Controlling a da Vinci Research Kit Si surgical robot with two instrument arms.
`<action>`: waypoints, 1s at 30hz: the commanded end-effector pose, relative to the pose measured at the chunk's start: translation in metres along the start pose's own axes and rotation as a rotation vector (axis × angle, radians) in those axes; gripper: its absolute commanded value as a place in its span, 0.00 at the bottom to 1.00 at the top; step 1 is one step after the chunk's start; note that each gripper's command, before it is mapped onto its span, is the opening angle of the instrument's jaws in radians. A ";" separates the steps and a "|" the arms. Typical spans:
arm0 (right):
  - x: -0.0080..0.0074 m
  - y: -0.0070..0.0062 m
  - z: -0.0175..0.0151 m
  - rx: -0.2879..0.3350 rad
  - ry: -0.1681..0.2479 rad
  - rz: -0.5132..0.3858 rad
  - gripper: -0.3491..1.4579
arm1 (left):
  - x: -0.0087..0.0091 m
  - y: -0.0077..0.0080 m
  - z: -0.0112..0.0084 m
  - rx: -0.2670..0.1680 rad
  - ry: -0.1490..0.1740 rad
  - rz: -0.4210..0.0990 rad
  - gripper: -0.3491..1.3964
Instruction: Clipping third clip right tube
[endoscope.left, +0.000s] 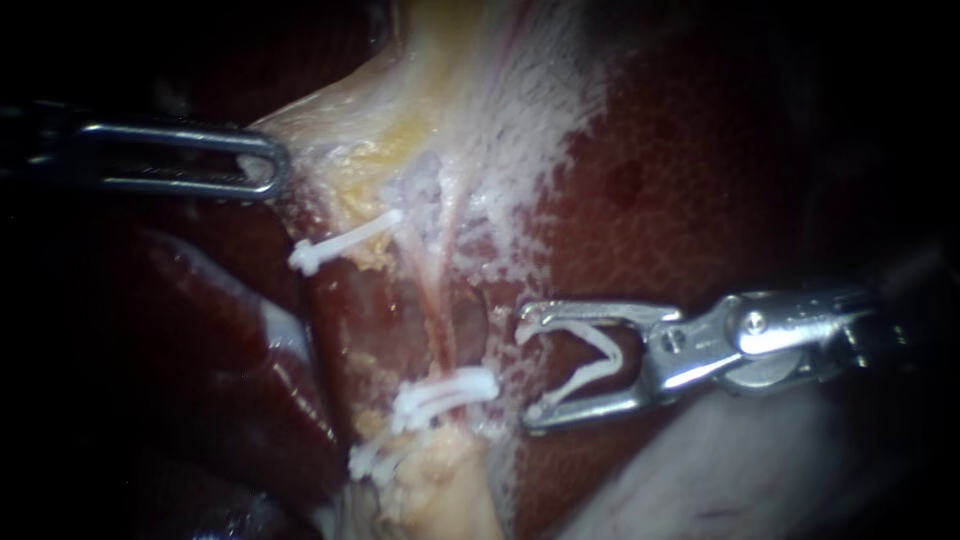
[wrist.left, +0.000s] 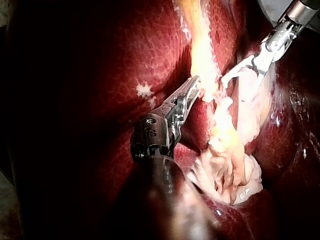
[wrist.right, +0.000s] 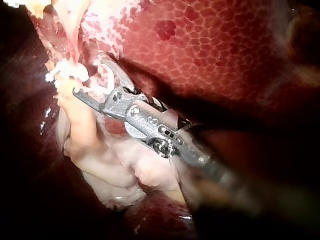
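Observation:
Thin pink tubes (endoscope.left: 440, 300) run down the middle of a pale dissected strip. One white clip (endoscope.left: 340, 245) sits across the strip high on its left, and two more white clips (endoscope.left: 445, 392) lie close together lower down. My right instrument (endoscope.left: 530, 370) stands just right of the tubes without touching them. Its jaws are wide apart and hold an open white clip (endoscope.left: 590, 365) between them. My left instrument (endoscope.left: 268, 168) is shut on the pale yellowish tissue (endoscope.left: 330, 130) above the tubes. The left wrist view shows the same grip at the left instrument (wrist.left: 195, 89).
Dark red liver (endoscope.left: 700, 180) lies right of the strip and behind my right instrument's shaft (wrist.right: 150, 125). A glossy dark lobe (endoscope.left: 240, 380) fills the lower left. A pale stump of tissue (endoscope.left: 440, 490) hangs below the lower clips.

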 end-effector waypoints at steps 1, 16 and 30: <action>0.0001 0.0001 0.0003 -0.003 0.000 0.015 0.52 | 0.0000 -0.0002 0.0000 -0.001 0.000 0.002 0.00; 0.0018 0.0007 0.0038 0.015 -0.002 0.065 0.52 | 0.0000 -0.0008 -0.0001 0.002 0.001 0.002 0.00; 0.0029 0.0015 0.0064 0.068 -0.007 0.093 0.50 | 0.0001 -0.0014 -0.0001 0.005 0.002 0.003 0.00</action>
